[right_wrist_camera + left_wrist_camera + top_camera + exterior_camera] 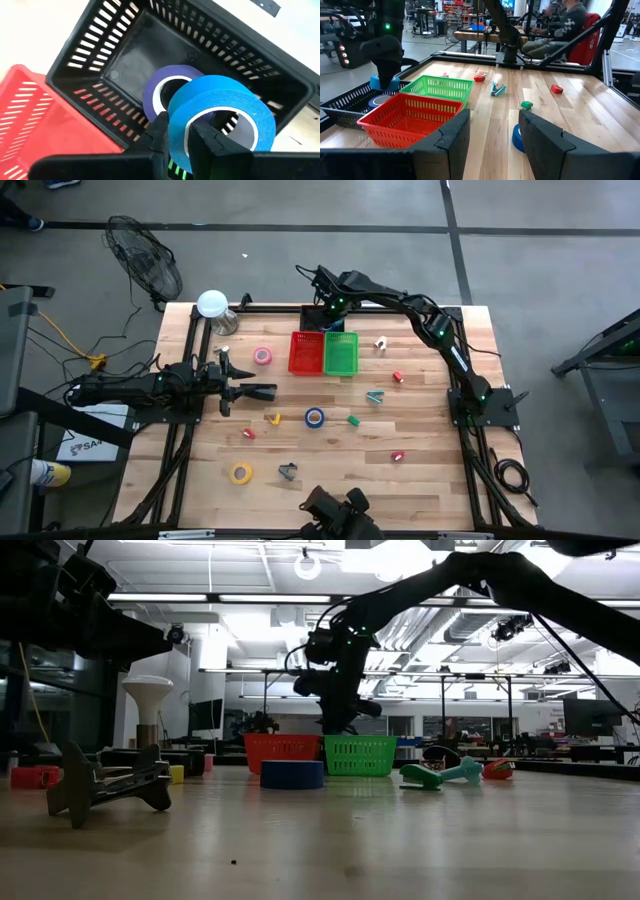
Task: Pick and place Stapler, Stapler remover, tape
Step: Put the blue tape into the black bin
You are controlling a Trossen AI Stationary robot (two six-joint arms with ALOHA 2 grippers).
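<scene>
At the frame's top centre, the right gripper [182, 137] pinches a blue tape roll [220, 117] above the black basket [125, 55], release next; the left gripper [492, 137] waits spread.

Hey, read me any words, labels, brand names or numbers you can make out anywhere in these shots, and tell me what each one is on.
"SA": the only letters that can be made out, on a white sheet lying on the floor beside the table's left edge; the rest of that print is cut off.
Baskets, tape rolls and arms: no readable text.
Signs in the room behind: too blurred to read.
</scene>
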